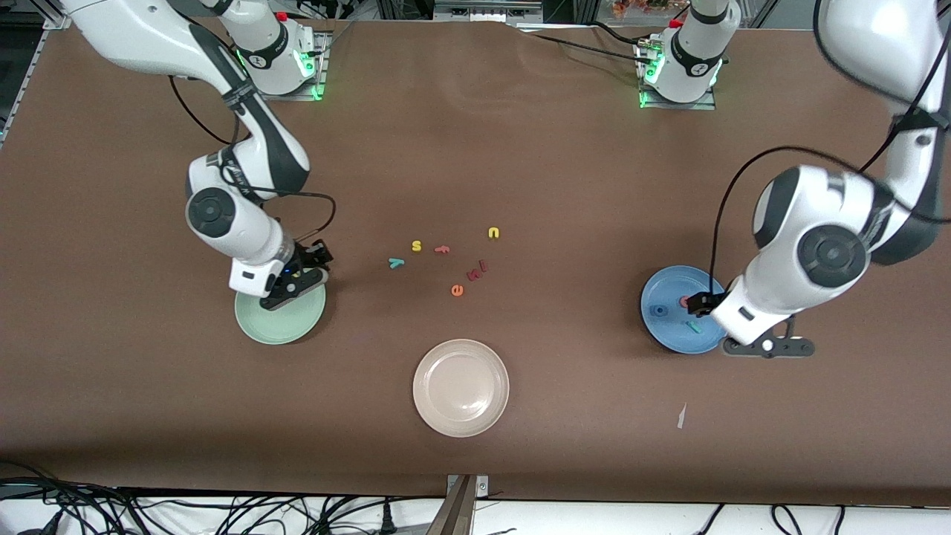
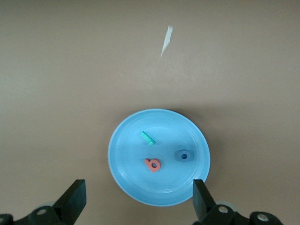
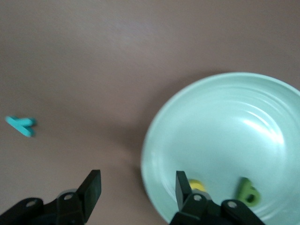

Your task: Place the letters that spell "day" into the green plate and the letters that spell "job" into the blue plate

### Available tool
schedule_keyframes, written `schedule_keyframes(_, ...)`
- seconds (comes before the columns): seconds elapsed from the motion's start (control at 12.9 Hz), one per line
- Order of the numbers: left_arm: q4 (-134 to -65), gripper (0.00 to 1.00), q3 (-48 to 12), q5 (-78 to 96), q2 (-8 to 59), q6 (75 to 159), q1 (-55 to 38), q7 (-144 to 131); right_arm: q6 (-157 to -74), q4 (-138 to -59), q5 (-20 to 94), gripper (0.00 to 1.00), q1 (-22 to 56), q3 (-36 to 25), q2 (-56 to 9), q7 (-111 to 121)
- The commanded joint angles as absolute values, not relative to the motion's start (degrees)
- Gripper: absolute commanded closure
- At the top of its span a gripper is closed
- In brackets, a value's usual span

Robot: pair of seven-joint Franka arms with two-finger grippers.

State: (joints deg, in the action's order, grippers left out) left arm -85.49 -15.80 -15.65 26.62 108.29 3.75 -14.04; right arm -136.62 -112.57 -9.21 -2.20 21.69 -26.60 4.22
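The left end effector (image 2: 136, 204), fingers spread, hangs over the blue plate (image 2: 126, 161), where the "j" (image 2: 147, 138), "o" (image 2: 183, 155) and "b" (image 2: 153, 164) lie. The right end effector (image 3: 136, 192), also spread, is over the green plate (image 3: 234, 122) holding the "a" (image 3: 198, 186) and "d" (image 3: 247, 192). The "y" (image 1: 396, 262) lies on the desk (image 1: 520, 148), nearer the right arm's end than the other loose letters.
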Motion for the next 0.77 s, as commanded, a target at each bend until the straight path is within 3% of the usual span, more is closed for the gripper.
schedule_keyframes(0.0,-87.2,0.0,-16.4,-15.0,20.4,106.8,4.4,-11.3,-137.8,-108.5,-8.7,0.26,3.8,21.7,-30.7,-5.1)
schedule_keyframes(0.46,-90.0,0.0,-9.9,-3.7,5.5,103.2,4.0,-10.8,-145.7,-108.0,-8.8,0.25,13.4,18.8,-35.7,-16.3)
schedule_keyframes(0.7,-100.4,0.0,-9.1,-3.4,-3.1,101.0,4.0,-6.2,-145.7,-108.0,-9.0,0.25,16.4,16.1,-36.7,-20.6)
